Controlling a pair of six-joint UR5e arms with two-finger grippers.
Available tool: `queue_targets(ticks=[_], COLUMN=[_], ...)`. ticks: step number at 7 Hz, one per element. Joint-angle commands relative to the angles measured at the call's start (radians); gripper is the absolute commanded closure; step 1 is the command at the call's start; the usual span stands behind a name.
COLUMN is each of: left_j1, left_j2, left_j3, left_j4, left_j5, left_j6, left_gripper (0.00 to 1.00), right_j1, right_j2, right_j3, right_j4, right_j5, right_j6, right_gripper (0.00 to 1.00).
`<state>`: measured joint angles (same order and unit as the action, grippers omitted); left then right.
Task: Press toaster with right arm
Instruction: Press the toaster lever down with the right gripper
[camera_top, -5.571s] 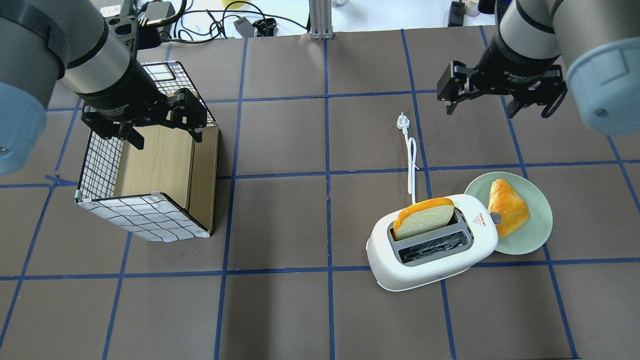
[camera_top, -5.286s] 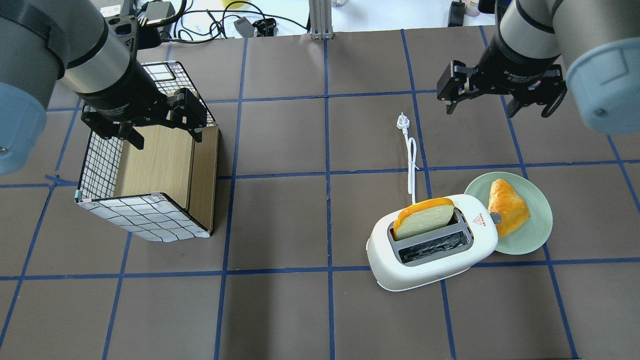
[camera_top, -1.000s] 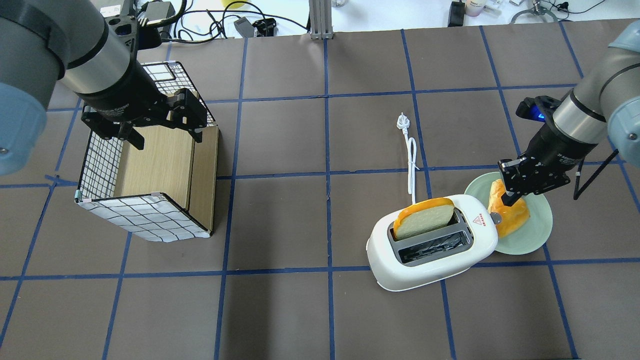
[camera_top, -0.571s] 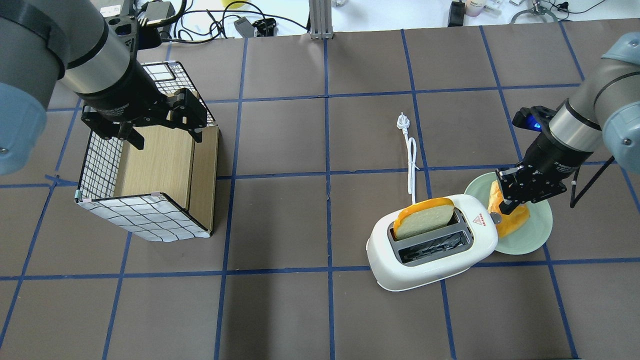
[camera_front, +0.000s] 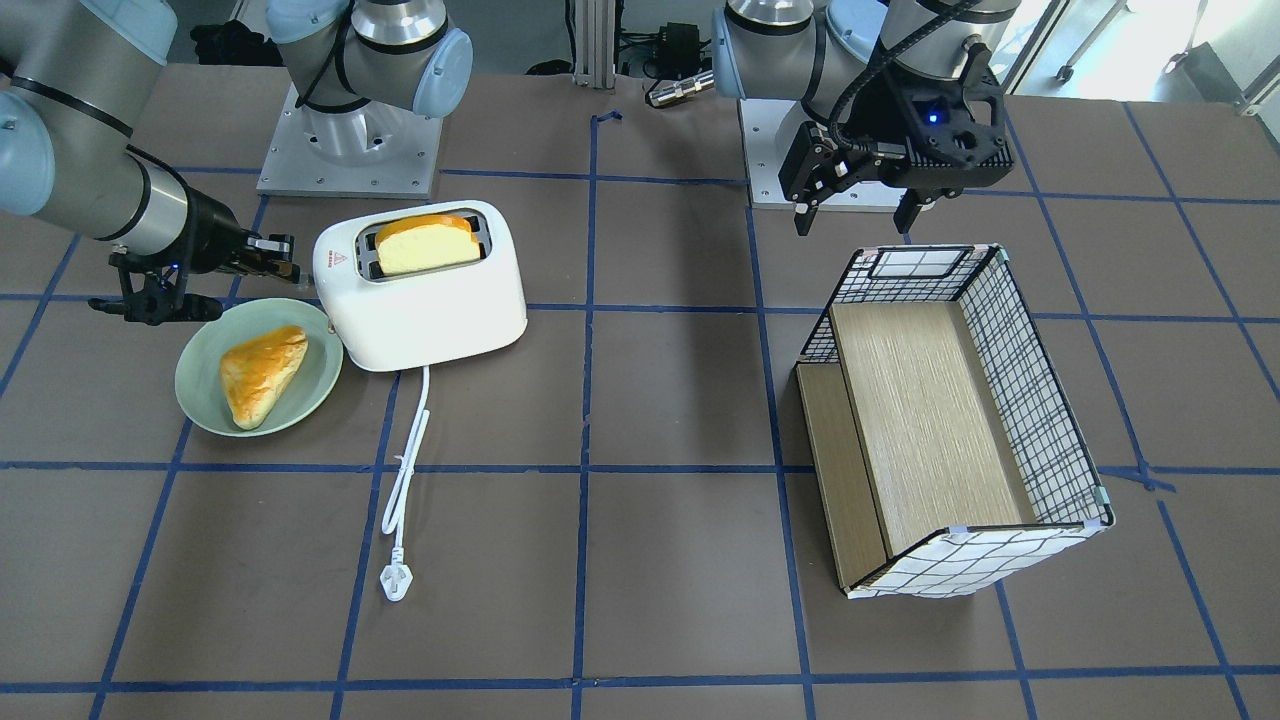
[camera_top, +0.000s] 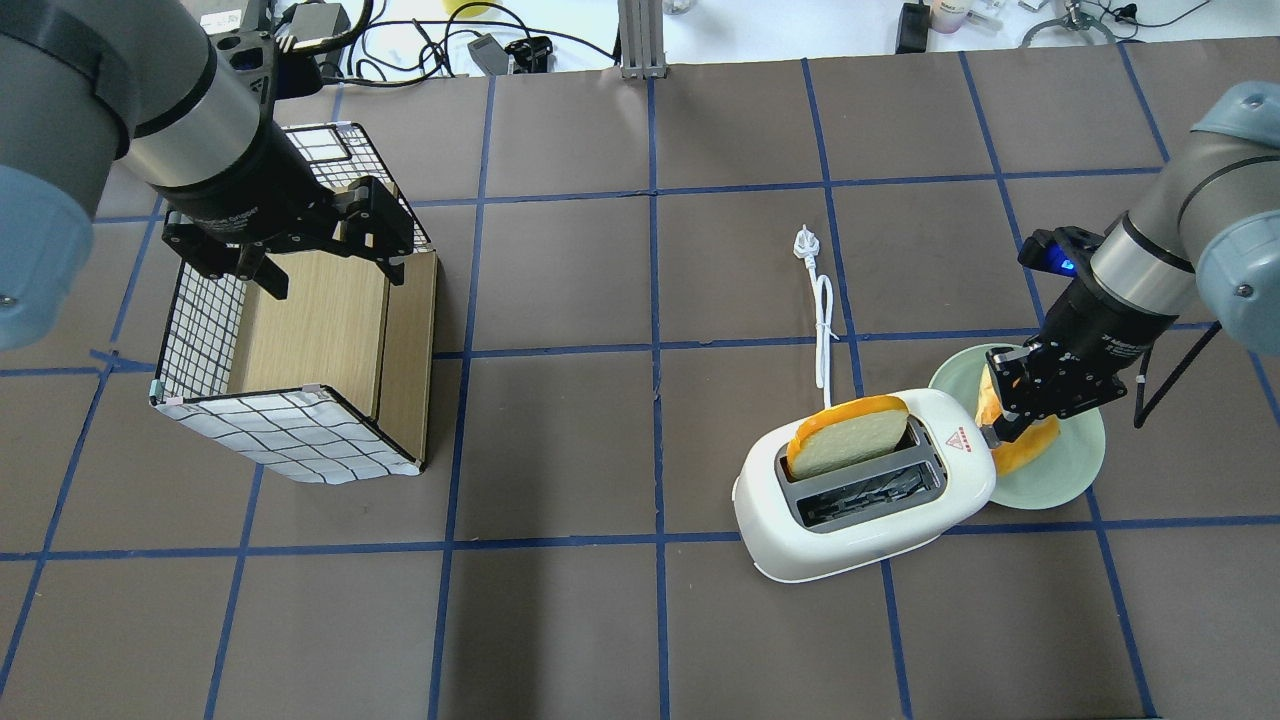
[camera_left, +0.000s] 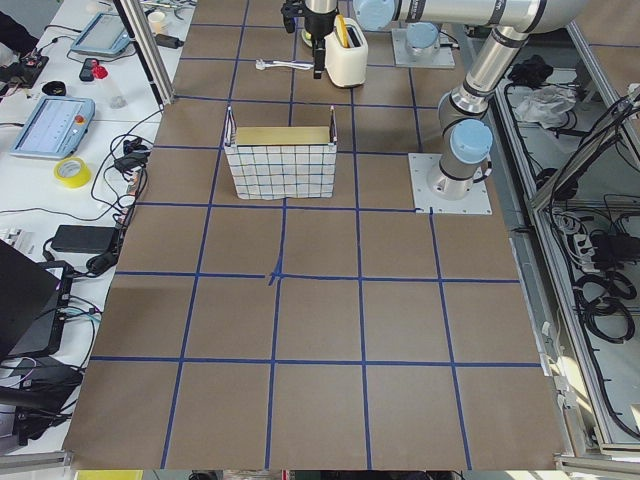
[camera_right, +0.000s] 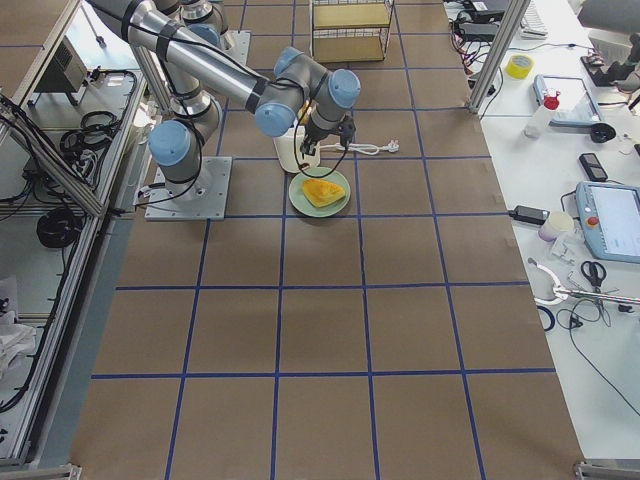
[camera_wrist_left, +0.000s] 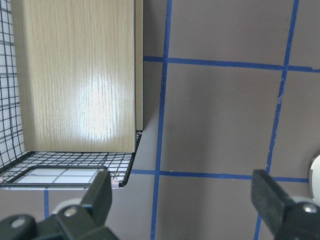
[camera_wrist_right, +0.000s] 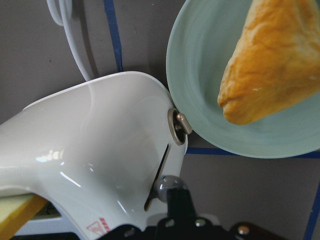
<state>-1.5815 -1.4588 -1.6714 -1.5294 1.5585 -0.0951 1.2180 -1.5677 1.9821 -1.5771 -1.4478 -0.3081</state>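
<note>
The toaster (camera_top: 850, 540) stands on the table's right half, as the overhead view shows it, with its short end touching, or almost touching, the rim of a green plate (camera_top: 1075, 470) that holds a pastry (camera_front: 262, 372). A bread slice (camera_top: 850, 440) sits in one slot and stands high out of it, and the other slot is empty, so the pressing does not look done. The white cord (camera_top: 822, 340) lies loose on the table, with its plug in no socket. The right gripper (camera_top: 998, 433) is at that short end, above the plate, with its jaws clenched together on nothing. In the right wrist view its tip meets the lever knob (camera_wrist_right: 169, 185) in the slit below the round dial (camera_wrist_right: 179, 125). The approach therefore seems finished, and what is left is the downward push until the bread sinks and the lever holds; how far down the knob is already cannot be told. Well apart, the left gripper (camera_top: 330, 275) hangs with its jaws spread wide and empty over a wire basket (camera_top: 300, 430), taking no part.
</note>
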Motion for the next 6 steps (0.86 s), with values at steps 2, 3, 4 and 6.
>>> queue_targets(ticks=[2,3,4,6], left_j1=[0.0,0.0,0.0,0.0], left_j2=[0.0,0.0,0.0,0.0], left_j3=[-0.001,-0.001,-0.001,-0.001], left_j4=[0.0,0.0,0.0,0.0], left_j5=[0.0,0.0,-0.001,0.0], left_j6=[0.0,0.0,0.0,0.0], left_gripper=[0.0,0.0,0.0,0.0], right_j1=[0.0,0.0,0.0,0.0], right_j2=[0.02,0.021,0.021,0.035], right_j3=[0.017,0.021,0.03,0.034], right_j4=[-0.006,-0.014,-0.02,-0.027], right_j5=[0.004,0.013,0.033,0.036], right_j6=[-0.002,-0.005,-0.012,-0.022], right_gripper=[1.0,1.0,1.0,1.0])
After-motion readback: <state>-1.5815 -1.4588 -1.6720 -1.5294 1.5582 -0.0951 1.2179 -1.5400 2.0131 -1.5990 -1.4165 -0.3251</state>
